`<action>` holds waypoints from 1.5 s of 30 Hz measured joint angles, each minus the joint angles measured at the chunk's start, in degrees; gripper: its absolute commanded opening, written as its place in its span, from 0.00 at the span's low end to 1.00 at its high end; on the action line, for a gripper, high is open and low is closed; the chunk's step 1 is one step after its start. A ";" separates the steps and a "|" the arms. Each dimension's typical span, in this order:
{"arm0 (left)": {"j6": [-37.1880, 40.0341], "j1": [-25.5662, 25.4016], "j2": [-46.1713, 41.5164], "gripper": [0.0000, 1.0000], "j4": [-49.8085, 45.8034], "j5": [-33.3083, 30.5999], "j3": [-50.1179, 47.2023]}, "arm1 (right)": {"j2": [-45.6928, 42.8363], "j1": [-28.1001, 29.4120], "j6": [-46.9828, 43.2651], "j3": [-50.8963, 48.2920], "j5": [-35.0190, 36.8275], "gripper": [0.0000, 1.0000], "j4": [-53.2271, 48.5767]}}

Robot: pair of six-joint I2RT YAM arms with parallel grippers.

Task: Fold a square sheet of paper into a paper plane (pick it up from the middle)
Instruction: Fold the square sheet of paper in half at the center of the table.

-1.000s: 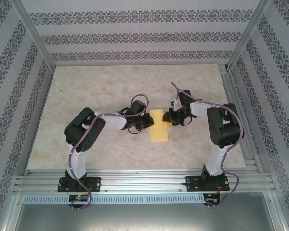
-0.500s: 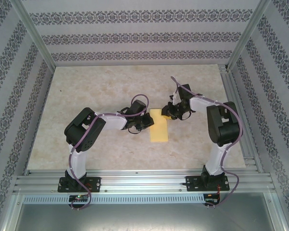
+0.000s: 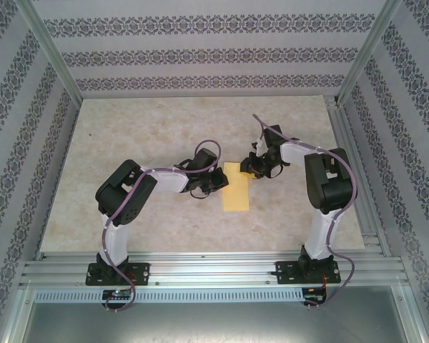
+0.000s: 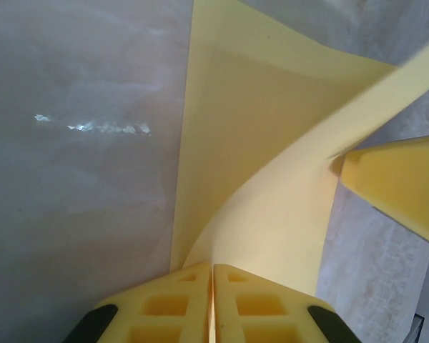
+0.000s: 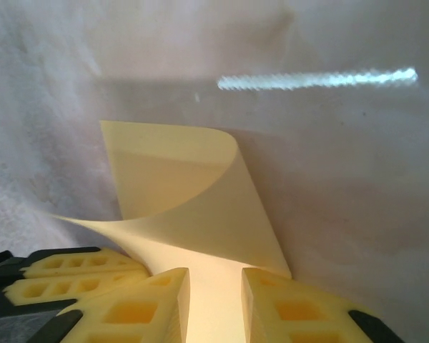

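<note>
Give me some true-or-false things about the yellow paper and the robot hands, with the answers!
1. The paper is yellow. True.
2. The paper lies fully flat. False: part of it curls up off the table.
3. The left gripper is shut on the paper. True.
4. The paper is already a pointed plane. False: from above it is a plain rectangle.
5. The right gripper is at the paper's far end. True.

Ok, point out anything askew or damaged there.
Nothing torn, but the square sheet of paper isn't lying flat: its upper layer curls up off the lower one, pinched by the left fingers and rising between the right fingers.
</note>
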 measured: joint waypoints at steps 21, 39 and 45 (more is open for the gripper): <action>0.00 0.00 0.00 0.12 -0.07 0.00 0.04 | 6.05 -0.76 0.50 4.13 -2.12 0.26 2.64; 0.02 0.00 0.00 0.12 -0.11 0.02 0.04 | 4.55 -0.76 0.74 7.93 -1.75 0.26 1.86; 0.02 0.00 0.00 0.12 -0.15 0.02 0.04 | 8.39 -0.85 0.72 7.98 -0.26 0.26 1.84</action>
